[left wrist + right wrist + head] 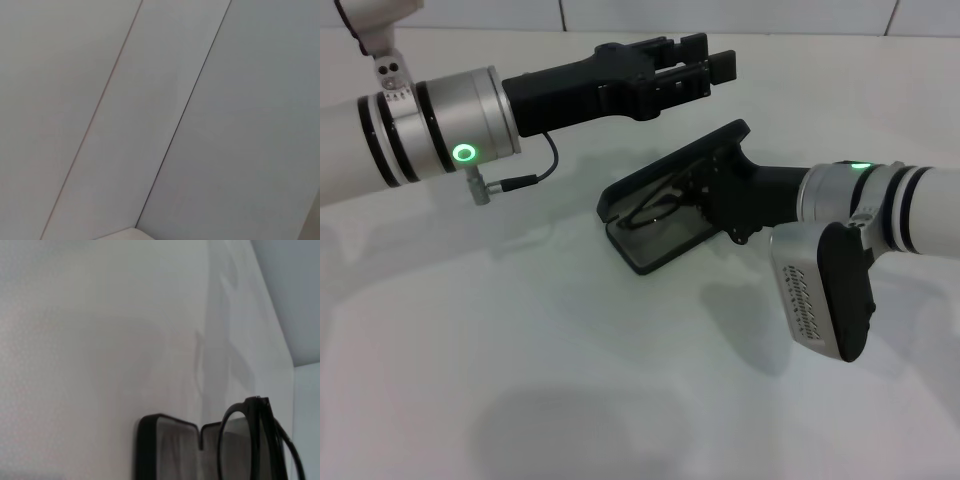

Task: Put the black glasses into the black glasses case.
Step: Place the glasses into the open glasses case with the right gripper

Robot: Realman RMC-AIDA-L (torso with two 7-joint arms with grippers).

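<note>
We find the right pincer (705, 205) reaching into the open black glasses case (665, 205) on the bench (570, 380), grasping the black glasses (655, 208) just at its tips. Left pincer (695, 65) hangs above, released. Risk — frames snagging the lid, tipping the case.

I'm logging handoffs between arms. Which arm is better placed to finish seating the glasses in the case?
The right. Its gripper is at the open black glasses case, with the black glasses over the grey lining. The left gripper hovers apart, above and behind the case.
</note>
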